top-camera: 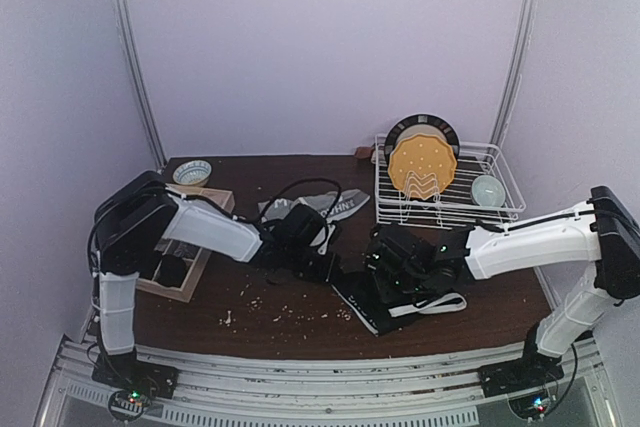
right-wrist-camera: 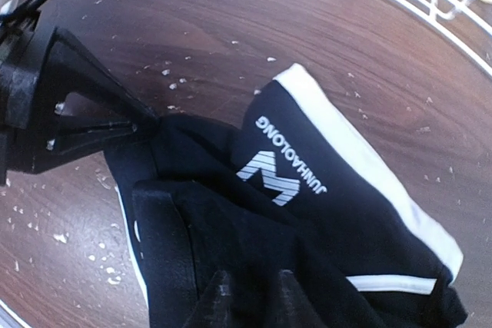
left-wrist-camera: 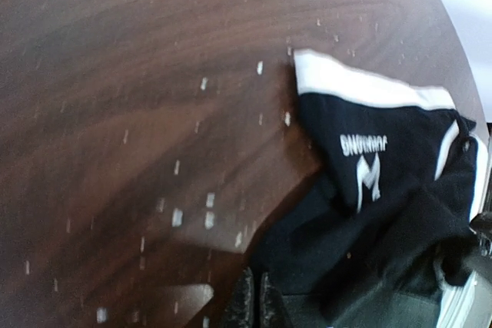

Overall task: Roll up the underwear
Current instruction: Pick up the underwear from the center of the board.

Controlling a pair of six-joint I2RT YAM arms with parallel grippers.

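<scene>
Black underwear (top-camera: 368,305) (left-wrist-camera: 384,190) (right-wrist-camera: 323,190) with a white waistband and white lettering lies crumpled on the dark wooden table (top-camera: 250,332), front and centre. My left gripper (top-camera: 333,268) (left-wrist-camera: 257,297) (right-wrist-camera: 146,124) is shut, its tips pinching the cloth's left edge, which is drawn to a point there. My right gripper (top-camera: 387,272) (right-wrist-camera: 257,297) sits on top of the same garment, its fingers (right-wrist-camera: 219,297) parted over the black cloth. Grey underwear (top-camera: 325,205) with a white-lettered waistband lies behind the left gripper.
A white wire dish rack (top-camera: 500,162) at the back right holds a yellow plate (top-camera: 422,165) and a small bowl (top-camera: 488,190). A patterned bowl (top-camera: 192,172) and a wooden tray (top-camera: 190,282) sit at the left. Pale crumbs (top-camera: 270,312) dot the tabletop.
</scene>
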